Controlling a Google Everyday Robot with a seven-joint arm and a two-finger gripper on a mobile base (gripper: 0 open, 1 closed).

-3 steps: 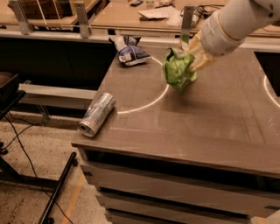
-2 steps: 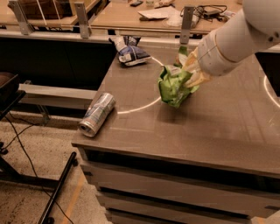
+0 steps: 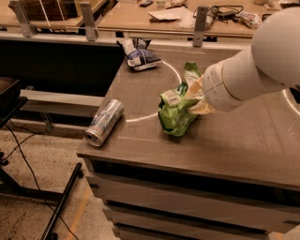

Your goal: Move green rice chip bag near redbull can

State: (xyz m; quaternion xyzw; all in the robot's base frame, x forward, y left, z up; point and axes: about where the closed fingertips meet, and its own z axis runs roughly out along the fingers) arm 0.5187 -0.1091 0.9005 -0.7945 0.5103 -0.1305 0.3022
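The green rice chip bag [image 3: 175, 111] is a lime-green crumpled foil bag with a white label patch, held over the middle of the brown table [image 3: 234, 145]. My gripper [image 3: 196, 97] comes in from the right on a thick white arm and is shut on the bag's right side. The redbull can [image 3: 104, 123] lies on its side at the table's front left corner, its shiny round end toward the front. The bag is to the right of the can, with a gap of bare table between them.
A dark blue-and-white snack bag [image 3: 138, 55] lies at the table's back left. A white curved line [image 3: 154, 112] is marked on the tabletop. A wooden bench with papers and cables [image 3: 187, 14] stands behind. The table's left edge drops to the floor.
My gripper has carried the green bag forward and to the left, closer to the can. The can and the blue bag have not moved.
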